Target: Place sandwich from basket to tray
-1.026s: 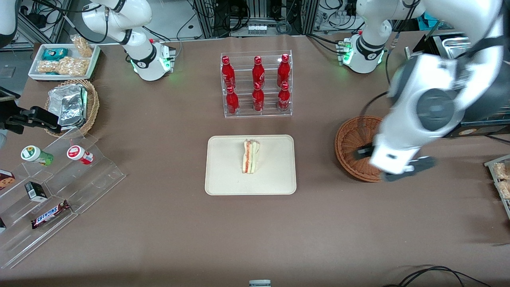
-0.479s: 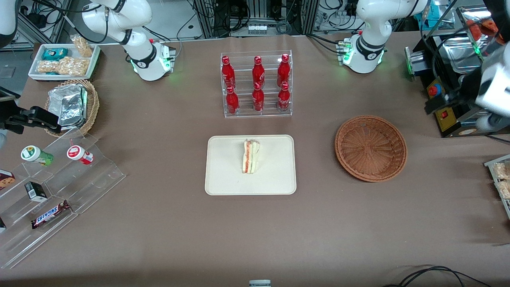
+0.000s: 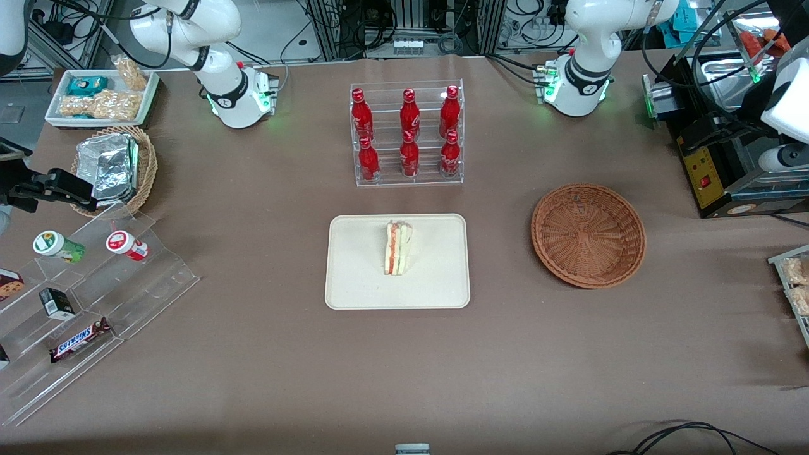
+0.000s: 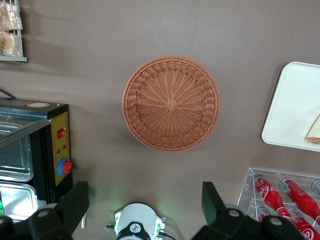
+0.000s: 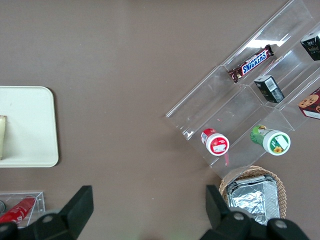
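Note:
The sandwich [image 3: 397, 248], a pale bread wedge with red and green layers, stands on edge on the cream tray [image 3: 360, 278] in the middle of the table. The round brown wicker basket [image 3: 588, 235] is empty and lies beside the tray, toward the working arm's end. My left gripper [image 3: 698, 134] is raised high past the basket at that end, above a black machine, open and empty. In the left wrist view my gripper [image 4: 145, 205] is wide open, looking down on the empty basket [image 4: 171, 103], the tray's corner [image 4: 292, 110] and a bit of the sandwich [image 4: 314, 134].
A clear rack of red bottles [image 3: 407, 133] stands farther from the camera than the tray. A black machine [image 3: 714, 177] and a snack rack [image 3: 793, 284] sit at the working arm's end. Acrylic steps [image 3: 82, 284], a foil-packet basket [image 3: 114, 167] and a white snack tray [image 3: 101, 95] lie toward the parked arm's end.
My left arm has risen from over the basket and swung away toward the working arm's end, uncovering the empty basket. The sandwich and tray have not moved.

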